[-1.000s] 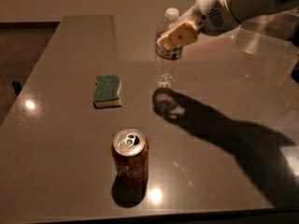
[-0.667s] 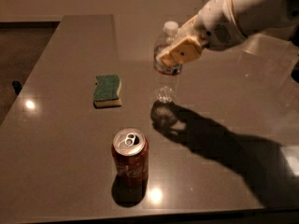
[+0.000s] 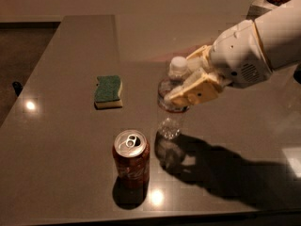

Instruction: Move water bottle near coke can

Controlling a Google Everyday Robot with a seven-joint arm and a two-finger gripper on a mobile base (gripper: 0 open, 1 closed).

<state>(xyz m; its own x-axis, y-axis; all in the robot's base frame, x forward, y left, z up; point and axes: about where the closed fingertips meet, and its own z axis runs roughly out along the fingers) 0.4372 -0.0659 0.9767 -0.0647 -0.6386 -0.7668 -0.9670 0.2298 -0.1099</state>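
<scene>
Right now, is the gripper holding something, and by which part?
Yes: the gripper, right of the sponge, holds the water bottle, its fingers around the bottle's middle.

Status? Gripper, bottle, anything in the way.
Gripper shut on water bottle, over the table. Bottle upright, close beside coke can, not touching. Sponge off to the side, not between them.

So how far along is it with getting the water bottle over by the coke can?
Done so far: the two-finger gripper, reaching in from the right, is shut on the small clear ribbed plastic water bottle, upright and close behind the red coke can. In hand: the bottle seems to hang just above the grey table. Left: set it down by the can and let go.
</scene>
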